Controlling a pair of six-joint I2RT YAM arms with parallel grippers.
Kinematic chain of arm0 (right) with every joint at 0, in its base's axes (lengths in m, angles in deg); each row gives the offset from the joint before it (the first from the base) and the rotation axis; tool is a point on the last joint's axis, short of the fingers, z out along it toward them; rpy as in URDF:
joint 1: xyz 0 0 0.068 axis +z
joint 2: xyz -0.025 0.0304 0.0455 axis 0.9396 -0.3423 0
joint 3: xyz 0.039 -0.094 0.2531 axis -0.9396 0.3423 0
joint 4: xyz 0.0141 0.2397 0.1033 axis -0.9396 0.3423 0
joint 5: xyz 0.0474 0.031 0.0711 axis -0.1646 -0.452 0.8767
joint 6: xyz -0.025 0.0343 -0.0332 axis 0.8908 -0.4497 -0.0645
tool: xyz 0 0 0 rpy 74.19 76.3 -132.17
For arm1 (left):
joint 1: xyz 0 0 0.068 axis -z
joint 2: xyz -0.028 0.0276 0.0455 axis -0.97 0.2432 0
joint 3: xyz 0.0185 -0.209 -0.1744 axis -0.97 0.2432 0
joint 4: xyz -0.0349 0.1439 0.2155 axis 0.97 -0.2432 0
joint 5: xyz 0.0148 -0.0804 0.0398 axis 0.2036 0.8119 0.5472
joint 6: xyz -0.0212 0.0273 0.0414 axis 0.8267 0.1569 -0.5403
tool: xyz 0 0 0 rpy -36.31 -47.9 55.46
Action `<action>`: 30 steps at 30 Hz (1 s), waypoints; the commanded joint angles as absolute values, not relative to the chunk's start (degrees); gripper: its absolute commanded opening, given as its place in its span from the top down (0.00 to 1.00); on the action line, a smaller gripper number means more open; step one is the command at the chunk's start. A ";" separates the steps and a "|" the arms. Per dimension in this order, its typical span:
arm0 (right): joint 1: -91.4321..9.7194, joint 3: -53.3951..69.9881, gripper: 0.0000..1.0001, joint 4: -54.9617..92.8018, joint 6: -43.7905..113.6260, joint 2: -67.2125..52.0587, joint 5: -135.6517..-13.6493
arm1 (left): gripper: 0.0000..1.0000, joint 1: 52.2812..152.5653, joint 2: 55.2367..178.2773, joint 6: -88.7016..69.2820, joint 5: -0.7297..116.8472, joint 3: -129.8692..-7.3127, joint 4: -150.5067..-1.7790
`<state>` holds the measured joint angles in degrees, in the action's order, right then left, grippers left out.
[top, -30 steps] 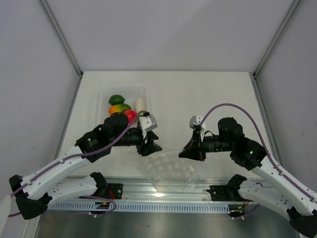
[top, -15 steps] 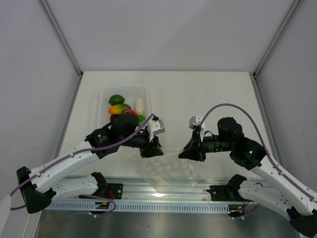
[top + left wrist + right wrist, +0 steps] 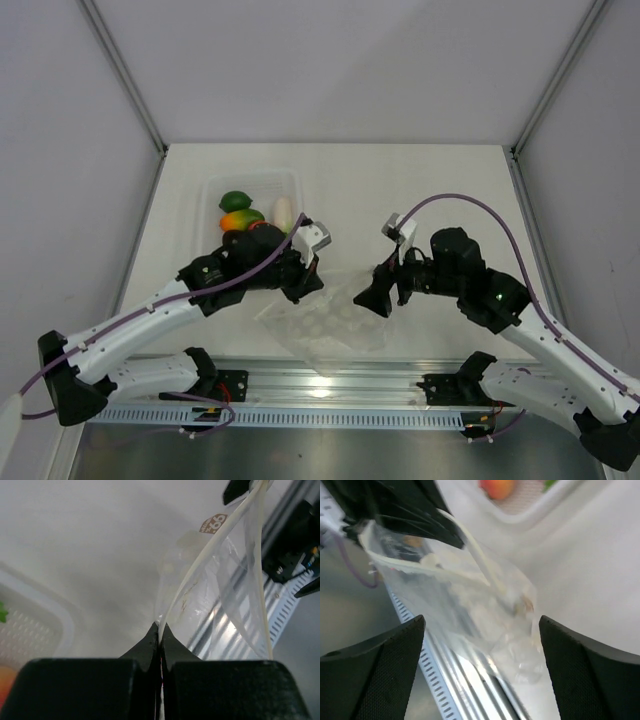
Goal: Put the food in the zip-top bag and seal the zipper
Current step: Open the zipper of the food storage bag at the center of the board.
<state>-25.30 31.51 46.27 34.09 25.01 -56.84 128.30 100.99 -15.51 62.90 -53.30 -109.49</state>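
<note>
Zip-top bag (image 3: 325, 328): crinkly, clear, sits near the front edge of the table (image 3: 430, 190), held by the left gripper alone. Reaches down to the metal rail (image 3: 330, 385) with its lower part. Resting on the surface or hanging free, cannot tell. Carries a small four-sided brown label (image 3: 215, 524) close to the upper edge. Shows pale round patches across the film in the top view; on it or behind it, cannot tell.

Zipper (image 3: 199, 564): a pale strip, runs up and away from the left gripper (image 3: 160, 629) in the left wrist view, bowed rather than straight.

Left gripper: fingers pressed together on the bag's edge where the strip begins, with film bunched at the tips. Comes in from the bag's left side, just beside the near corner of the tray.

Right gripper (image 3: 372, 298): stands at the bag's opposite side, fingers (image 3: 375, 665) spread wide. Frames the bag film in the gap between them in the right wrist view. Touching the film or just short of it, cannot tell.

Food: apart from the bag, in the white perforated tray (image 3: 292, 183) at the table's far left. Green fruit (image 3: 235, 200) at the back, mango (image 3: 241, 218) just in front of it, white radish (image 3: 283, 210) to their right. Remaining pieces covered by the left arm, which crosses the tray's near end.
</note>
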 commanded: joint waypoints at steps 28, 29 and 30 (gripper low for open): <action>-21.29 12.20 0.22 51.03 -3.35 2.49 -90.73 | 0.99 137.45 117.38 35.31 1.98 -69.47 -112.80; -21.38 12.82 0.31 50.85 -3.53 2.23 -90.99 | 0.99 137.45 116.94 35.23 2.42 -69.37 -112.53; -21.38 13.18 0.38 50.76 -3.44 2.05 -91.25 | 0.99 137.45 116.76 35.22 2.51 -69.28 -112.18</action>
<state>-21.56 12.14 51.14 -1.84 2.57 -87.88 136.98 118.30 31.96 4.43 -67.73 -112.18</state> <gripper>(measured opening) 0.677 0.005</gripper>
